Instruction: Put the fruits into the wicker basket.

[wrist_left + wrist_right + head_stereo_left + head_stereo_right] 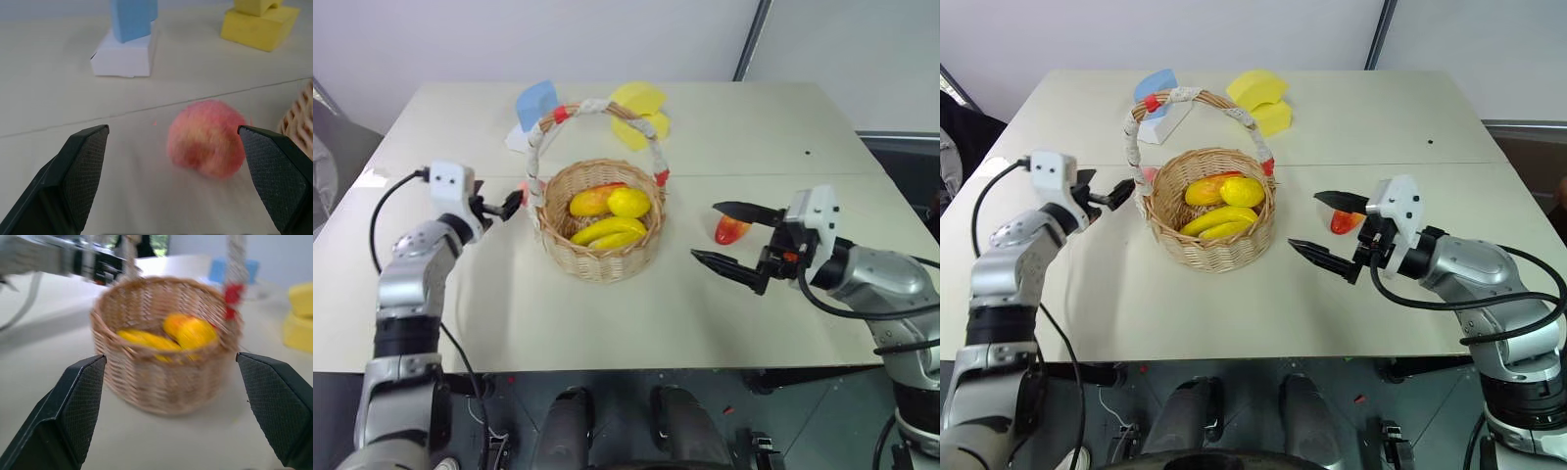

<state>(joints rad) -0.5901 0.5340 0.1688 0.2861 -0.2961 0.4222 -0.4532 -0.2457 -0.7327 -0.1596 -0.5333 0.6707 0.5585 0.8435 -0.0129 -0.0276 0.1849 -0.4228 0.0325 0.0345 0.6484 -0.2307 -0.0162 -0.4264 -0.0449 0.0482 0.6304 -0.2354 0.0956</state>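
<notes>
The wicker basket (599,230) is set mid-surface, with a banana (607,232), a lemon (628,203) and an orange-yellow mango (590,201) inside; a peach (206,138) is seen on the surface (607,323) beside the basket's left wall, between the wide-open fingers of the empty left claw (176,176); the right claw (734,238) (also spread wide, nothing gripped) is held near a red-and-yellow mango (731,231) lying right of the basket.
</notes>
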